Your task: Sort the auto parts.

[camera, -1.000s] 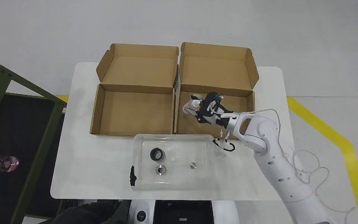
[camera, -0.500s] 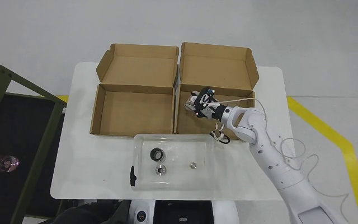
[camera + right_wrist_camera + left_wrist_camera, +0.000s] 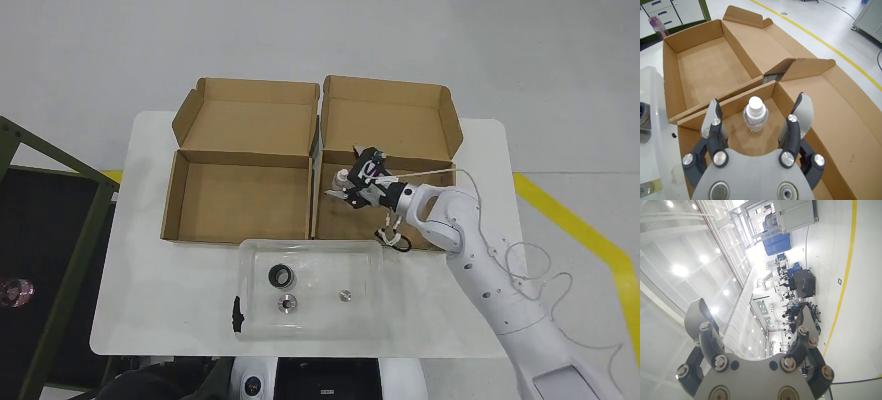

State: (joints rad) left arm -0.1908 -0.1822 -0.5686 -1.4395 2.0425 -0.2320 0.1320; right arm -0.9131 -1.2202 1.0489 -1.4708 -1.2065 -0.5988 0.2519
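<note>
Starting at the right gripper (image 3: 759,103), we see its jaws spread wide and pinching nothing. Just ahead of them, in line with the gap, a white capped part (image 3: 755,111) stands upright on the floor of a cardboard box (image 3: 838,113), close to the box's corner. Its lower half sits in something clear that we cannot make out. Beyond that corner lies a second cardboard box (image 3: 711,64), open. Off to one side of the jaws, a clear tray (image 3: 653,75) is cut off by the frame edge. From above, we see that it holds a black ring (image 3: 281,274), a metal nut (image 3: 288,302) and a small piece (image 3: 344,295) too tiny to name. Our left gripper (image 3: 752,311) also has its jaws spread, holding nothing, aimed at the hall's ceiling.
</note>
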